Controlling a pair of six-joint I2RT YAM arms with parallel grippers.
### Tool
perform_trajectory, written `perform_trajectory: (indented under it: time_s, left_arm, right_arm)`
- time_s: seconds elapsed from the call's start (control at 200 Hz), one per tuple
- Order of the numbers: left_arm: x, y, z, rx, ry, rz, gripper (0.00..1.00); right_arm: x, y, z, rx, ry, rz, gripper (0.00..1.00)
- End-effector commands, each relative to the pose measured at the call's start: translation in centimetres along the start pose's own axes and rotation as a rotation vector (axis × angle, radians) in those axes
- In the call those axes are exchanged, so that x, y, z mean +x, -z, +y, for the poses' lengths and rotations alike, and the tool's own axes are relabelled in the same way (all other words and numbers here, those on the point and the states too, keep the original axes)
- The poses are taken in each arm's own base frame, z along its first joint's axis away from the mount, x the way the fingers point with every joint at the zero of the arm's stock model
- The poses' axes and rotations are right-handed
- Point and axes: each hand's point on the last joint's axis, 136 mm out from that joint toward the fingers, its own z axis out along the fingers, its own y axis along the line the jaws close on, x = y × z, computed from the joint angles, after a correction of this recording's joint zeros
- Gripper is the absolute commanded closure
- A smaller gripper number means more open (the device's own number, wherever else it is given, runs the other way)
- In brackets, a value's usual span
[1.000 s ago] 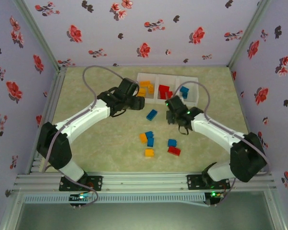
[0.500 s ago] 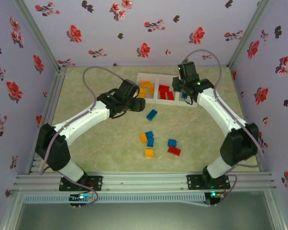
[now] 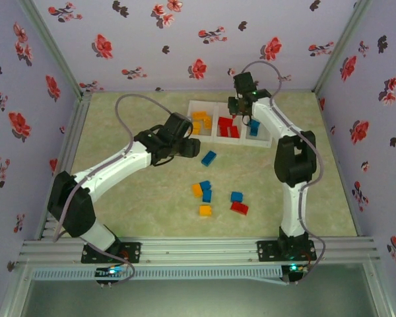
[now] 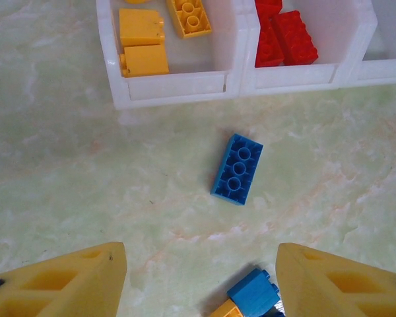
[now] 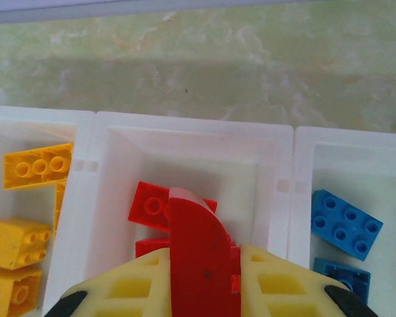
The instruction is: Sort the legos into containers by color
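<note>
Right gripper [image 5: 203, 281] clenches red brick [image 5: 193, 238] over middle compartment [image 5: 185, 142]; off-centre release may bounce it three o'clock into blues [image 5: 346, 224]; left gripper [image 4: 198, 267] gapes empty.

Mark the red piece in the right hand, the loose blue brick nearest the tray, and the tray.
red piece [image 5: 198, 257], right wrist view, curved top face.
blue brick [image 4: 237, 169], left wrist view, studded top.
tray [image 4: 178, 86], left wrist view, front wall.

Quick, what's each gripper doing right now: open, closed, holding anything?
Left gripper: open, empty.
Right gripper: shut on a red brick, over the tray, middle compartment.
</note>
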Motion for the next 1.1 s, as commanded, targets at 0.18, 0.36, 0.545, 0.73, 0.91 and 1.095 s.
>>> perform_trajectory:
  time_s: [0.18, 0.36, 0.545, 0.73, 0.91, 1.095]
  left_arm:
    - [-0.2, 1.3, 0.2, -0.01, -0.018, -0.02, 0.38]
    - [-0.1, 1.1, 0.1, -0.013, -0.023, -0.014, 0.37]
    - [0.4, 0.9, 0.1, -0.017, -0.028, 0.001, 0.37]
    - [1.8, 0.1, 0.6, -0.049, -0.007, 0.021, 0.36]
    - [4.2, -0.7, 0.4, -0.067, -0.009, 0.06, 0.37]
    - [7.6, -0.9, 0.3, -0.09, -0.028, 0.123, 0.37]
  right_arm:
    - [-0.5, 0.8, 0.4, -0.034, -0.006, 0.03, 0.39]
    - [0.7, 4.3, 1.2, -0.077, -0.001, -0.01, 0.36]
    - [2.5, 8.2, 0.8, -0.087, 0.013, -0.06, 0.35]
    - [5.2, 10.3, 0.4, -0.087, 0.029, -0.065, 0.34]
    - [7.7, 11.1, 0.1, -0.089, 0.029, -0.059, 0.34]
    - [11.4, 10.9, 1.3, -0.138, 0.062, -0.006, 0.34]
